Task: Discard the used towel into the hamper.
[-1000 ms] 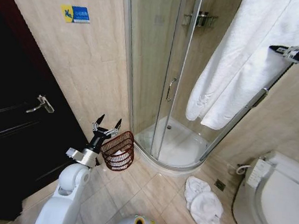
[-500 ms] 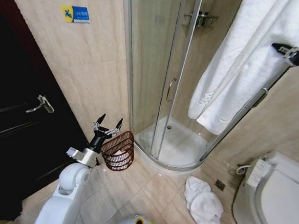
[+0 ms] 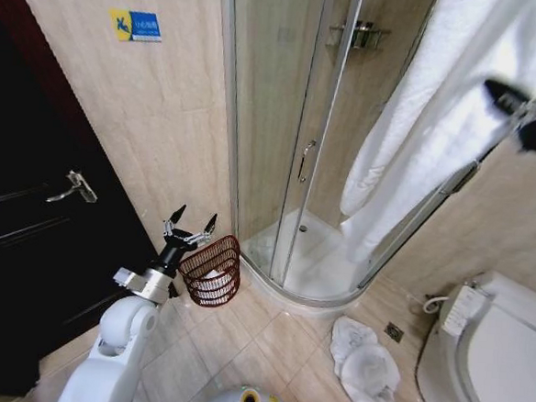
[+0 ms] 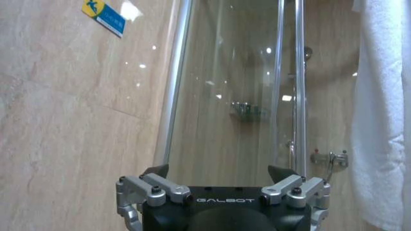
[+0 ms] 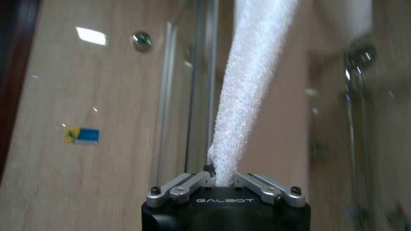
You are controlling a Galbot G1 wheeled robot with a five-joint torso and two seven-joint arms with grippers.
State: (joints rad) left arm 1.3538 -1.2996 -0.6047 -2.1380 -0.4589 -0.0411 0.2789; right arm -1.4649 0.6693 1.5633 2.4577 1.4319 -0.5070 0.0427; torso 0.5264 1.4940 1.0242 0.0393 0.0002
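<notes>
between the clenched fingers of the right gripper (image 5: 220, 182): white towel (image 3: 420, 138), pinched at a fold, still hanging from above over the shower enclosure, presumably to be taken down for carrying. beside the left gripper (image 3: 189, 227), fingers spread, holding nothing: hamper (image 3: 213, 271), just under it on the floor, well apart from the towel.

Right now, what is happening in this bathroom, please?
The robot is collecting a used white towel for the hamper. Its right gripper, raised high near the shower enclosure, is shut on the towel, which still hangs from above it. The left gripper is open and low, just above the hamper's rim by the wall. Another towel lies crumpled on the floor.
</notes>
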